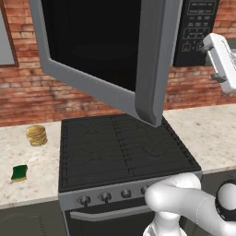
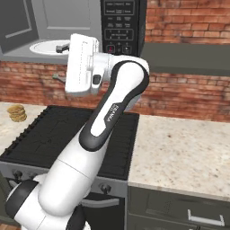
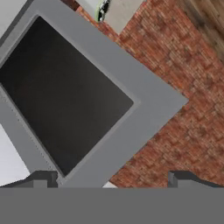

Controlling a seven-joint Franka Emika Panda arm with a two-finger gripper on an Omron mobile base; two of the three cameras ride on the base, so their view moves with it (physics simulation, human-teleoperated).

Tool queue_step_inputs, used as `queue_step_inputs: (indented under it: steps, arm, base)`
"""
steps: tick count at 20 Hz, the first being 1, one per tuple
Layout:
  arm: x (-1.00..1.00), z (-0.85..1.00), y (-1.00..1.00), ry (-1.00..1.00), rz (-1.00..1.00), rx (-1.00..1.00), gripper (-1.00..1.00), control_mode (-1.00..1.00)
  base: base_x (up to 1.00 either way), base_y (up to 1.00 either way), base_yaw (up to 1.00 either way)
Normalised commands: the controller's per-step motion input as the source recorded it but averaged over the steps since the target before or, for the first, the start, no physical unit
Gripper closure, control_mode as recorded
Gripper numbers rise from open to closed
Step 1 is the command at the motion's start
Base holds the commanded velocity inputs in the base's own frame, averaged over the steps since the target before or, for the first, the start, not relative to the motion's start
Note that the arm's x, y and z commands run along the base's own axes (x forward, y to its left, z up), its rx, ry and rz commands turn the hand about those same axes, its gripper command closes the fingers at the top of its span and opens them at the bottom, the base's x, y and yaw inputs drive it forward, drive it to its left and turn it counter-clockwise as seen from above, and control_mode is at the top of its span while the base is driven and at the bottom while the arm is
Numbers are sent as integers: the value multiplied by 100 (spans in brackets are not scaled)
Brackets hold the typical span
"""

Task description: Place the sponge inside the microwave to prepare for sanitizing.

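With the fingers (image 3: 113, 179) spread apart and empty near the open microwave door (image 1: 106, 69), the sponge (image 1: 19, 173) lies on the surface (image 1: 27, 161) left of the stove (image 1: 124, 147); likely light, soft and compressible, so grip across its short sides

Even, flat render light; sharp.

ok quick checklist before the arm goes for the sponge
1. Microwave door swung open: ok.
2. Cavity free, white plate bare: ok.
3. Gripper open, nothing between its fingertips: ok.
4. Sponge on the counter left of the stove, apart from the round tan stack: ok.
5. Gripper near the sponge: not ok, it is up by the microwave.
6. Path down past the open door: cannot tell.
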Motion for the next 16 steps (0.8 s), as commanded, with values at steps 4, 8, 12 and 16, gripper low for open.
queue_step_inputs:
  steps: [4, 8, 12, 16]
  arm:
    - [6, 0, 45, 0, 0, -6, -100, -100]
    - [28, 0, 46, 0, 0, -16, -100, -100]
    - [19, 0, 50, 0, 0, -8, -100, -100]
    - [-8, 0, 52, 0, -7, -4, -100, -100]
  base:
    - [0, 0, 0]
    - [0, 0, 0]
    - [0, 0, 0]
    - [0, 0, 0]
